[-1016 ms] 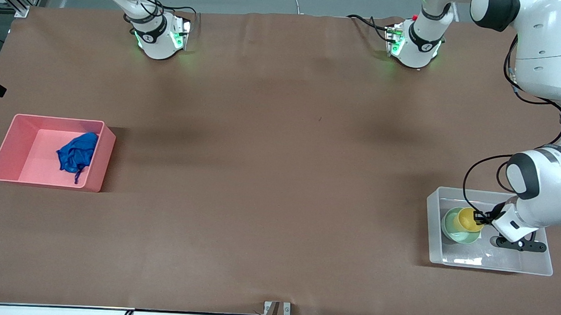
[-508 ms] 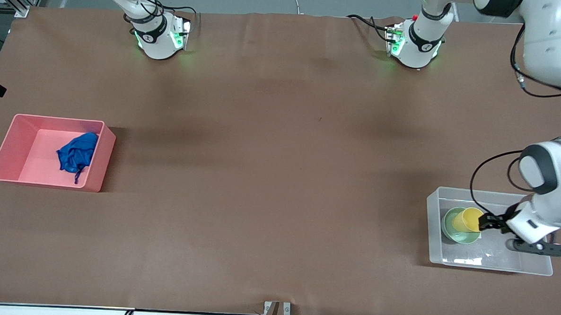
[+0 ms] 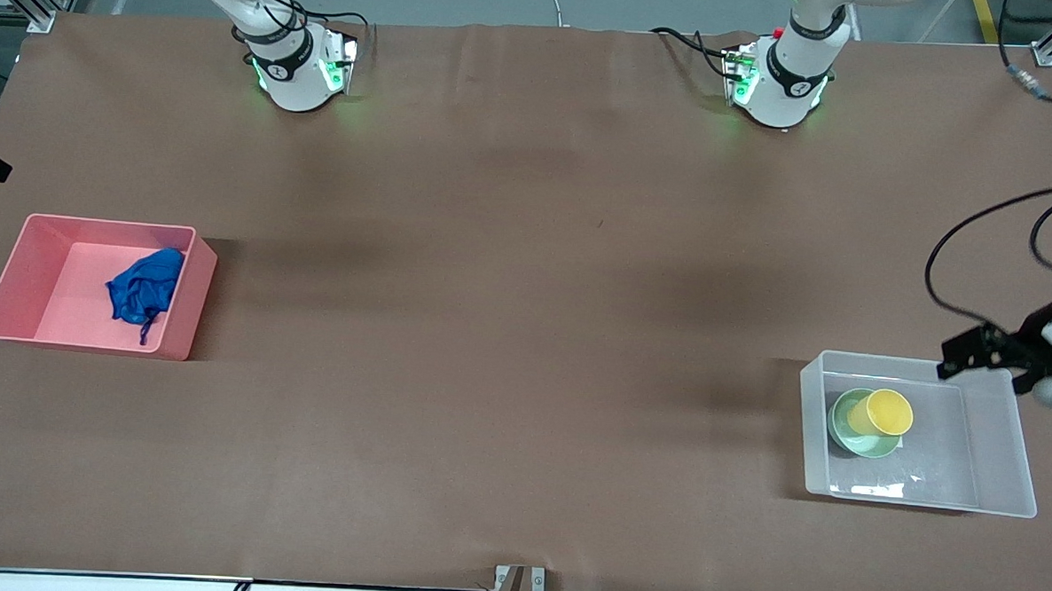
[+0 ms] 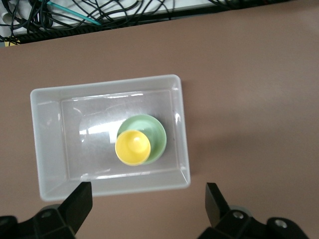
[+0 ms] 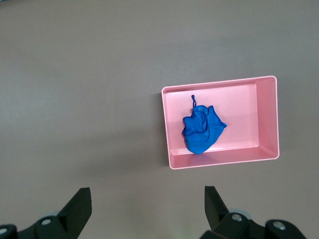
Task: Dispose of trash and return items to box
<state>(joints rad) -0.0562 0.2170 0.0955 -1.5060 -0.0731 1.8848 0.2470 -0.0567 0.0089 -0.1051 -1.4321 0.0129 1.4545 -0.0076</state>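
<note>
The yellow cup (image 3: 880,412) rests tilted in the mint-green bowl (image 3: 842,431) inside the clear box (image 3: 996,505) at the left arm's end of the table. My left gripper (image 3: 985,362) is open and empty, up in the air over the box's edge. The left wrist view shows the cup (image 4: 133,147), the bowl (image 4: 155,130) and the box (image 4: 36,144) below the open left gripper (image 4: 148,199). The blue cloth wad (image 3: 144,289) lies in the pink bin (image 3: 12,282). My right gripper (image 5: 147,199) is open, high above bare table beside the pink bin (image 5: 239,102) with the cloth (image 5: 202,129); it is out of the front view.
The pink bin stands at the right arm's end of the table. The two arm bases (image 3: 296,72) (image 3: 779,84) stand along the table's edge farthest from the front camera. Brown tabletop (image 3: 507,330) lies between the two bins.
My left gripper has let go of the yellow cup, risen out of the clear box and drawn away over its edge. The cup stays in the bowl.
</note>
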